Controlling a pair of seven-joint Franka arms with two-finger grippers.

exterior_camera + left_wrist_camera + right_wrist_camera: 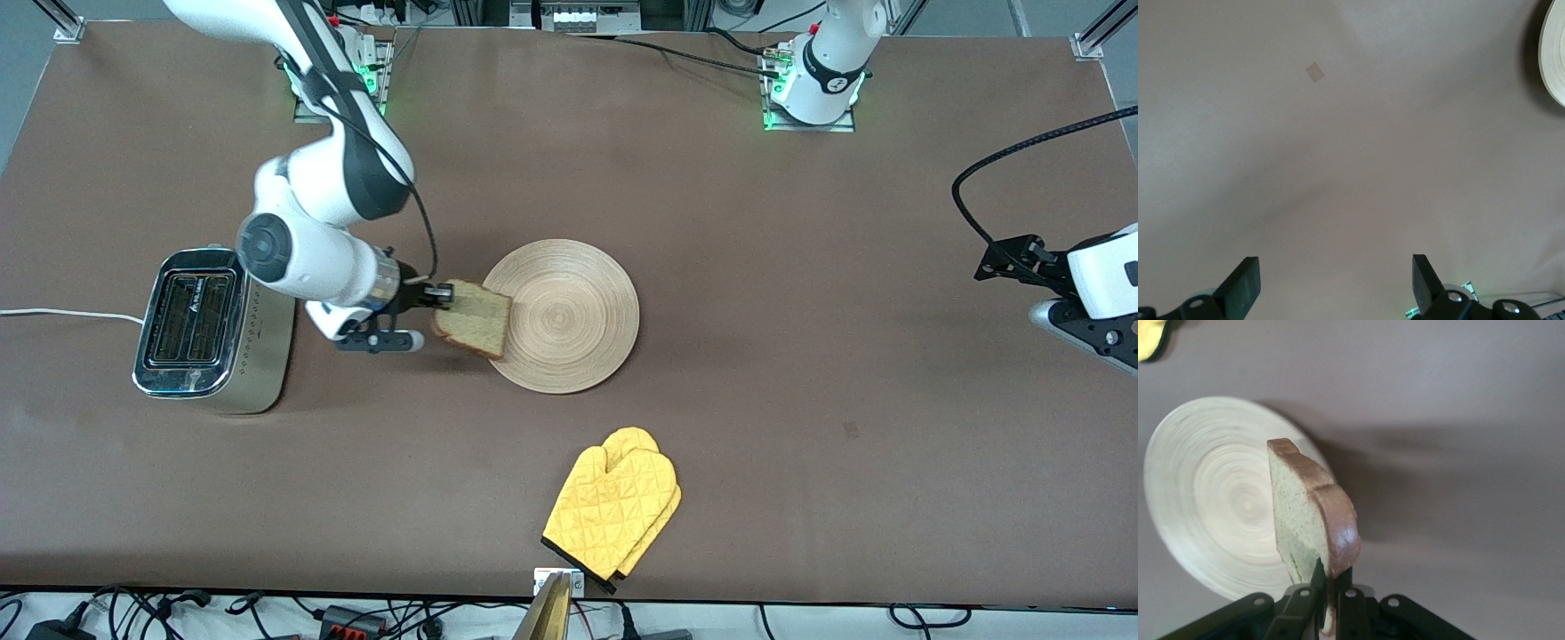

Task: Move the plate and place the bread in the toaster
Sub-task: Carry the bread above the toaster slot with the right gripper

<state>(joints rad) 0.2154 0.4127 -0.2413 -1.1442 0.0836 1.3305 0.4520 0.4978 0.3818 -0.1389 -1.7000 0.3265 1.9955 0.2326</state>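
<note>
My right gripper [439,294] is shut on the edge of the bread [473,318], a pale brown slice with a dark crust, held in the air over the plate's rim toward the toaster. In the right wrist view the bread [1310,513] stands on edge between my fingers [1317,583]. The round light-wood plate [569,311] lies mid-table and also shows in the right wrist view [1211,507]. The cream and chrome toaster [209,331] stands toward the right arm's end, slots up. My left gripper [1336,283] is open and empty, waiting at the left arm's end of the table.
A yellow oven mitt [615,508] lies near the table's front edge, nearer the front camera than the plate. The toaster's white cord [62,313] runs off toward the table's end. A black cable [996,169] arcs above the left arm's end.
</note>
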